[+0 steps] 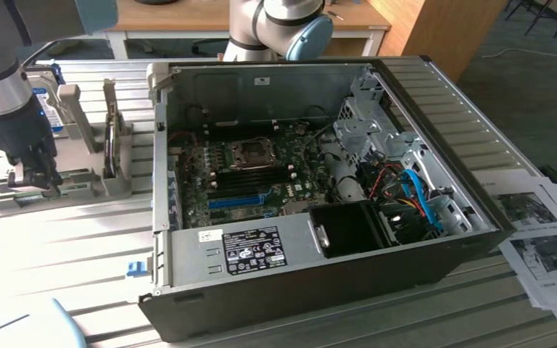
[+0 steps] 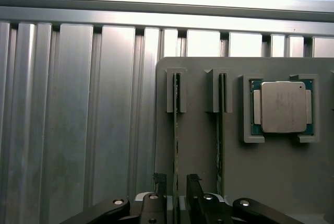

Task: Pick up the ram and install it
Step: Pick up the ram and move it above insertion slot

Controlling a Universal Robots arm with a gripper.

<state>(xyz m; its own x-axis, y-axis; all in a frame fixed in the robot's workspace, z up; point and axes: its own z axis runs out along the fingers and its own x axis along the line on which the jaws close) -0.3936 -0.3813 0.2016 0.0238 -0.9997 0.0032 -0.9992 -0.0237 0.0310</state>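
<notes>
Gripper point(image 1: 32, 180) low over the grey holder point(image 1: 83, 187) on the slatted aluminium table point(image 2: 78, 119). Jaws open narrowly, fingers point(image 2: 194, 186) either side of the ram point(image 2: 177, 130) with a sliver of gap each side; nothing held. Ram stands on edge in the holder's slot farthest from the CPU point(image 2: 283, 106); second stick point(image 2: 221, 140) in the slot between. Open computer case point(image 1: 356, 279) to the exterior view's right of the holder, printed sheets point(image 1: 550, 239) beyond it.
</notes>
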